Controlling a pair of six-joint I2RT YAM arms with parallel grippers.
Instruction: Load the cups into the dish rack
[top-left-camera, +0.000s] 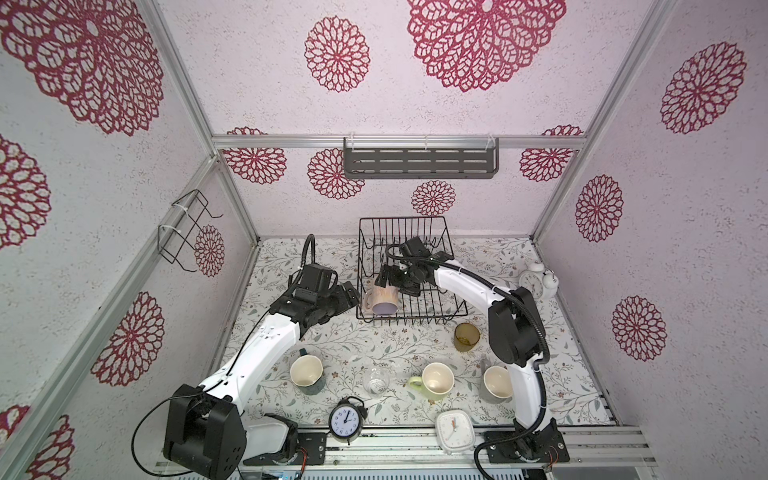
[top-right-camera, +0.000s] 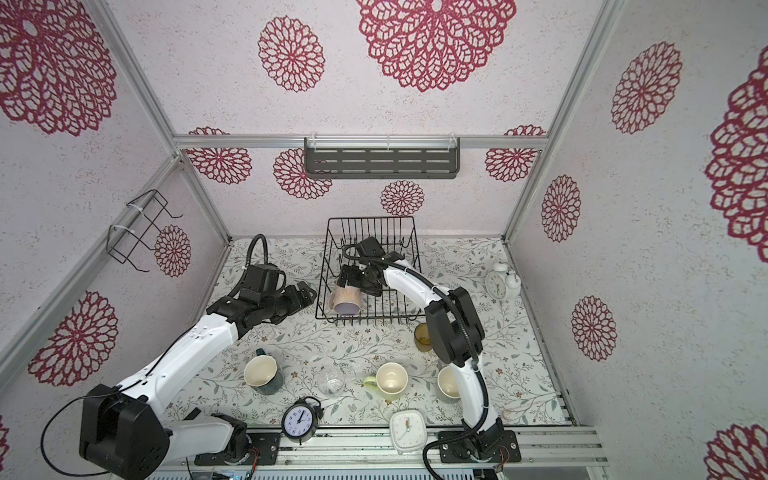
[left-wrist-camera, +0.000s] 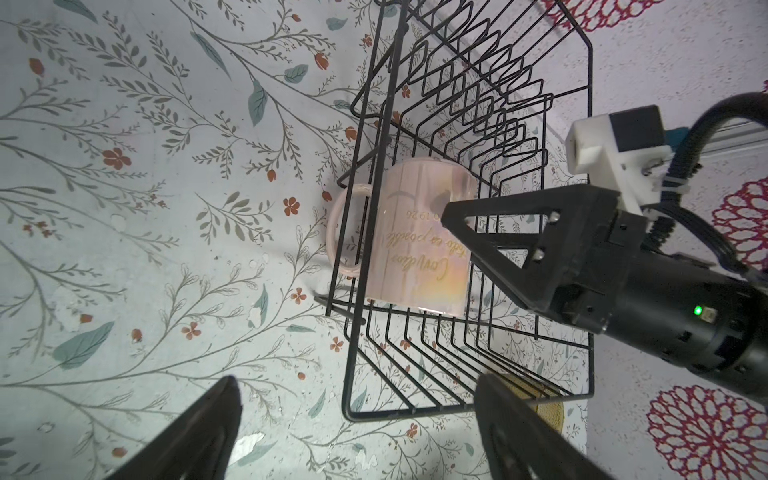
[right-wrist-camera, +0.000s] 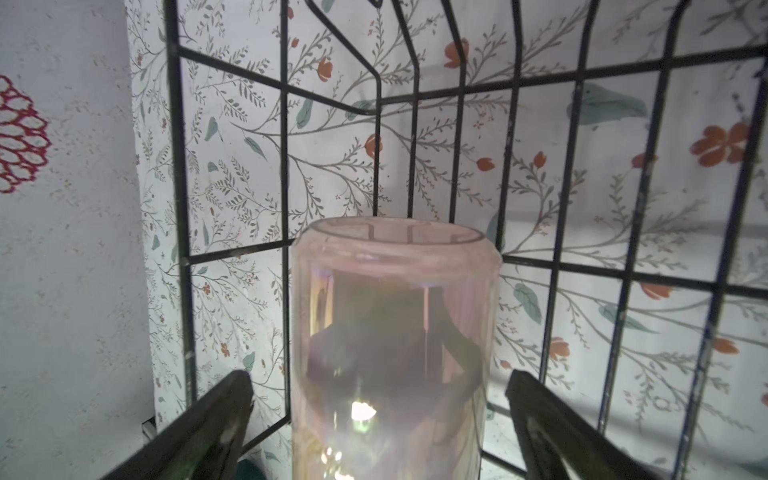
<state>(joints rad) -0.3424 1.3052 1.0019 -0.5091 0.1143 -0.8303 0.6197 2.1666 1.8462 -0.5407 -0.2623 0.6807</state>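
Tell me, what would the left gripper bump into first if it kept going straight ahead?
Probably the wire side wall of the dish rack, ahead of the open left gripper. The handle of the pink mug pokes out through those wires, so it might be touched first; depth is unclear.

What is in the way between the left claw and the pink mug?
The dish rack's wire side wall. The left gripper hangs open outside the rack, and the pink mug sits inside, just behind those wires.
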